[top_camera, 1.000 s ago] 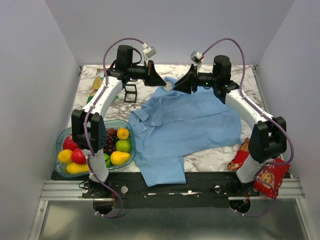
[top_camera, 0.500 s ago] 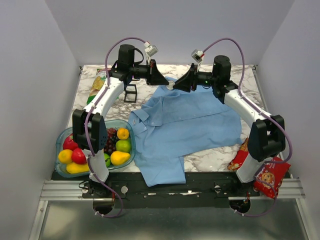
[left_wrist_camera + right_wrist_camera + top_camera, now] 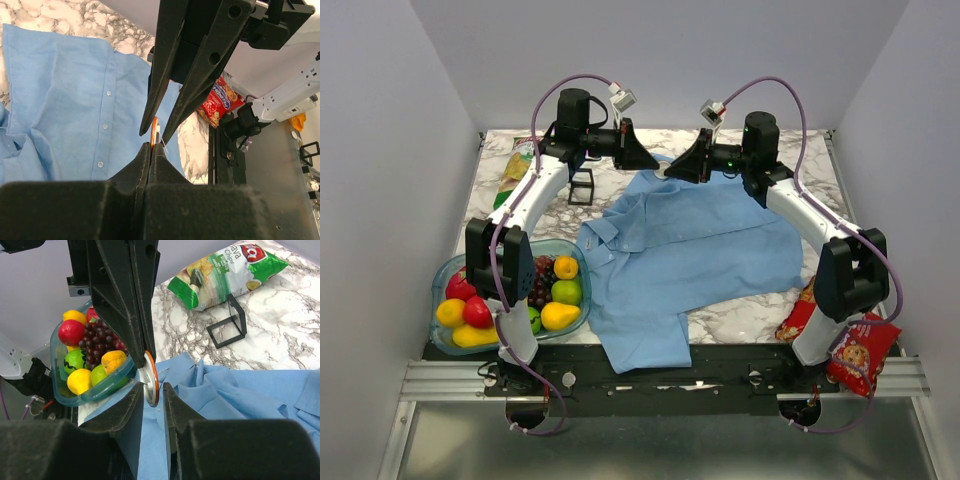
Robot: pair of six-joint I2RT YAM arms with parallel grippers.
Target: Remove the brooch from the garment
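The brooch (image 3: 151,377) is a white disc with an orange rim, seen edge-on (image 3: 153,131). My left gripper (image 3: 151,150) is shut on its edge and holds it high above the far part of the light blue shirt (image 3: 700,240); a thin pin sticks out of it. My right gripper (image 3: 152,390) is open, its fingers on either side of the disc with a small gap. In the top view both grippers, left (image 3: 645,163) and right (image 3: 672,170), meet tip to tip over the shirt's far edge. The shirt lies spread and rumpled, button front showing (image 3: 65,110).
A bowl (image 3: 560,244) of plastic fruit stands at the near left. A green chips bag (image 3: 515,170) and a small black frame (image 3: 581,186) lie at the far left. Red snack bags (image 3: 855,355) sit at the near right edge.
Both grippers have stayed about where they were, still tip to tip around the brooch. The shirt has not moved noticeably.
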